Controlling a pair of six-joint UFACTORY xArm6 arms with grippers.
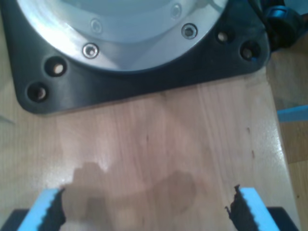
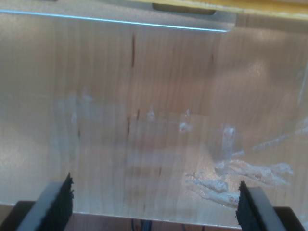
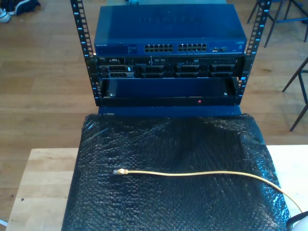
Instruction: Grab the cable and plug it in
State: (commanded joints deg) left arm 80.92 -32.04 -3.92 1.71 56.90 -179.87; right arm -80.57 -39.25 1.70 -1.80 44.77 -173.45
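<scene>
The yellow cable [image 3: 202, 173] lies across a black bubble-wrap mat [image 3: 168, 144] in the exterior view. Its clear plug [image 3: 118, 171] points toward that view's left, and the cable runs off toward the lower right. My first gripper [image 1: 144, 208] is open over bare wood, its blue-backed fingers [image 1: 48, 211] wide apart with nothing between them. My second gripper [image 2: 154, 202] is also open and holds nothing, above a clear plastic sheet [image 2: 144, 96] lying on wood. In the exterior view the blue network switch [image 3: 168, 33] with its row of ports [image 3: 175, 47] stands behind the mat.
A black rack frame [image 3: 86, 53] holds the switch and further units [image 3: 168, 70] below it. In the first wrist view a black base plate [image 1: 144, 77] with a silver flange [image 1: 125, 33] sits on the wooden table [image 1: 168, 144]. Chair legs [image 3: 298, 82] stand at the exterior view's right.
</scene>
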